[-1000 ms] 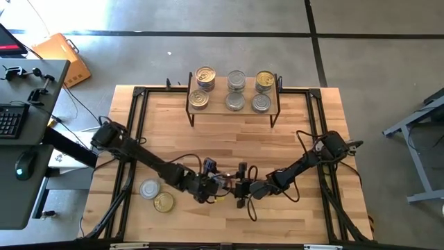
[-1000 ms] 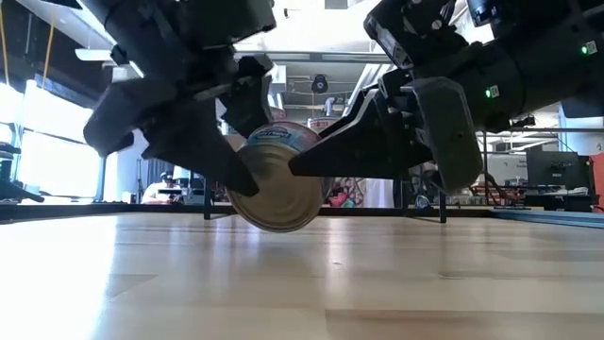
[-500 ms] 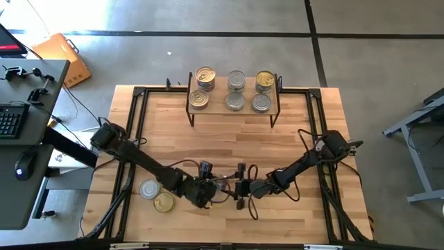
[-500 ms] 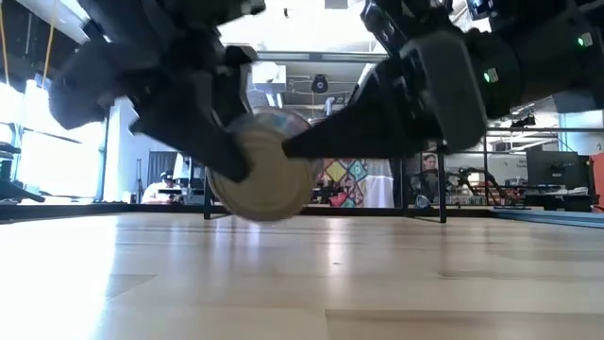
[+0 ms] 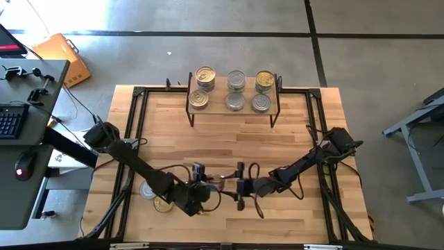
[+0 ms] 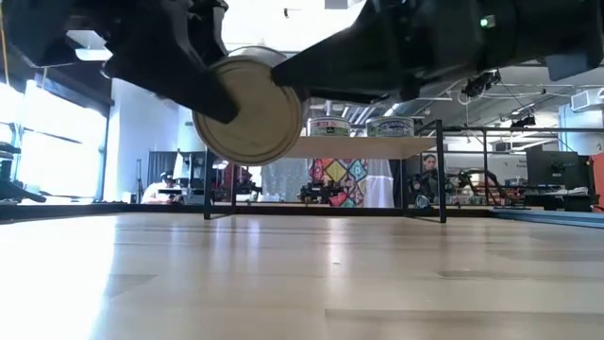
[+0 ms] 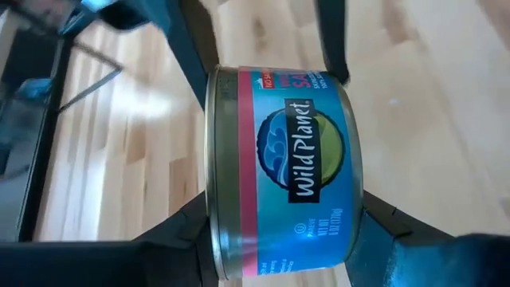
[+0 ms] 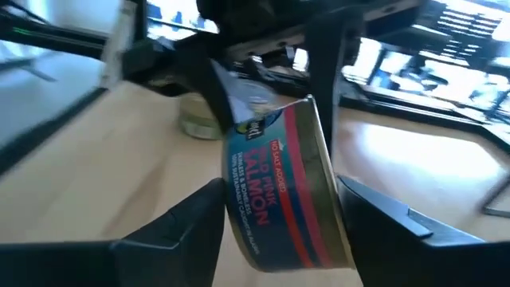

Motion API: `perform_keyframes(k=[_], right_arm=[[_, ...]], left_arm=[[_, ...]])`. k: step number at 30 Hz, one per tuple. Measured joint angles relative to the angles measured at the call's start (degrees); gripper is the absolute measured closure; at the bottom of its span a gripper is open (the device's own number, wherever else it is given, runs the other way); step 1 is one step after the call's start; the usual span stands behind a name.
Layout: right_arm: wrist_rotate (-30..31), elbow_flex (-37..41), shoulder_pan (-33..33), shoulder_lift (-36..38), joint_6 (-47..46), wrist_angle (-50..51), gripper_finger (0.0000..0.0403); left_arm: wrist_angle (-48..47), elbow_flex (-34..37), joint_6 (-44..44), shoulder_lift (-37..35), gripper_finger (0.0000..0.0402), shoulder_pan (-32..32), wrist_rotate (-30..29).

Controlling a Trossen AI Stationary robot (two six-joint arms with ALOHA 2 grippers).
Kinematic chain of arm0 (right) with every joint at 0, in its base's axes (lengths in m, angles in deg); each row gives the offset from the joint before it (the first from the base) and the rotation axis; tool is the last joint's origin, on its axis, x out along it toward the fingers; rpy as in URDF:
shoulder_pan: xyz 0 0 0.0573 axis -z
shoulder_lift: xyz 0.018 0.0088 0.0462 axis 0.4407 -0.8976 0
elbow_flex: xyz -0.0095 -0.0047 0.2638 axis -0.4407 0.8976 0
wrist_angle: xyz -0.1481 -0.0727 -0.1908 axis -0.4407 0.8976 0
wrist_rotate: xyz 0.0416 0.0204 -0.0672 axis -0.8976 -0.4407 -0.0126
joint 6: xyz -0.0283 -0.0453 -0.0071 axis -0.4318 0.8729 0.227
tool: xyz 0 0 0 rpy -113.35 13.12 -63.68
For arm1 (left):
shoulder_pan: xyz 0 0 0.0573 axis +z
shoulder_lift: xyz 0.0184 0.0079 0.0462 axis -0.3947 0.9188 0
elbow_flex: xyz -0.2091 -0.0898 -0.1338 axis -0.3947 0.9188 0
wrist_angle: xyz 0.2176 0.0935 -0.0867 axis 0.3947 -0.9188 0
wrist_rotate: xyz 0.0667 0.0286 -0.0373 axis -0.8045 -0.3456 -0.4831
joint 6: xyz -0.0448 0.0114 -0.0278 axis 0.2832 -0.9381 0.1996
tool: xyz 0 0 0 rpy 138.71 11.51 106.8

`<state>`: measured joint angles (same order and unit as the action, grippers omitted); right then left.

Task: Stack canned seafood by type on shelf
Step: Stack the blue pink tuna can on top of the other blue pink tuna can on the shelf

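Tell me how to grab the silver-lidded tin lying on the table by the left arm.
Come straight down and pinch the silver-lidded tin across its curved wall: it sits flat, lid up, probably too short for a side approach. Keep the fingers off the side where the gold-lidded tin crowds it.

The blue-labelled tin [image 7: 279, 171] reads "Wild Planet"; the right wrist view shows "PINK SALMON" on it.

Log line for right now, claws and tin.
left claw: shut on salmon tin | right claw: at same tin | tin: held clear of table, front centre
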<state>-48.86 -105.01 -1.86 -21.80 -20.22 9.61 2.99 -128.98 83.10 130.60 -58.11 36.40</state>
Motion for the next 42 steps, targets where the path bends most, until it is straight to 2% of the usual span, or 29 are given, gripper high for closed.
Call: perform_keyframes(k=[2,6,9,14,18,20,22,25,28,31,34,36,39,42], right_arm=[[-2.94,0.15,0.16,-0.05,0.02,-1.86,0.0188],[-9.09,0.29,1.30,-0.17,-1.77,-4.57,0.0188],[-10.48,0.30,2.25,-0.20,2.23,-5.80,0.0186],[-10.45,0.26,2.78,1.37,9.19,-5.65,0.0166],[-3.66,0.23,1.09,4.90,13.74,-2.35,0.0159],[2.52,0.20,-0.72,7.87,13.48,2.93,0.0158],[6.85,0.12,-2.69,11.02,9.73,10.59,0.0158],[7.82,0.10,-5.43,14.37,1.24,23.26,0.0158],[8.19,0.13,-7.54,15.08,-7.34,28.75,0.0158],[8.56,0.21,-8.64,13.64,-12.15,28.26,0.0158],[8.93,0.27,-8.69,11.16,-13.83,25.96,0.0158],[9.50,0.27,-8.29,9.64,-13.95,23.42,0.0158],[9.30,0.27,-7.41,7.83,-13.48,21.54,0.0158],[8.99,0.27,-6.69,7.39,-13.42,21.21,0.0158]], left_arm=[[1.44,0.06,-2.92,-0.04,0.0233,0.35,1.45],[1.56,0.08,-3.35,-0.20,0.0233,0.87,4.16],[0.67,0.08,-2.82,-0.21,0.0233,1.04,4.97],[-5.31,0.09,3.22,-0.21,0.0233,1.06,6.81],[-6.27,0.13,7.20,-0.21,0.0233,0.48,7.58],[-7.55,0.13,8.32,-0.19,0.0233,-0.45,4.92],[-10.66,0.13,10.66,-0.19,0.0233,-1.35,-1.82],[-18.29,0.10,15.37,-1.00,0.0233,-1.79,-12.50],[-24.55,0.10,17.46,-3.57,0.0229,-0.61,-21.52],[-27.74,0.06,12.33,-7.67,0.0224,2.52,-29.86],[-27.59,-0.04,0.93,-12.73,0.0222,7.92,-37.10],[-27.66,-0.07,-6.94,-15.98,0.0222,12.73,-35.59],[-27.43,-0.03,-17.94,-19.68,0.0221,21.29,-27.19],[-24.09,0.02,-27.57,-22.13,0.0220,29.32,-21.95]])
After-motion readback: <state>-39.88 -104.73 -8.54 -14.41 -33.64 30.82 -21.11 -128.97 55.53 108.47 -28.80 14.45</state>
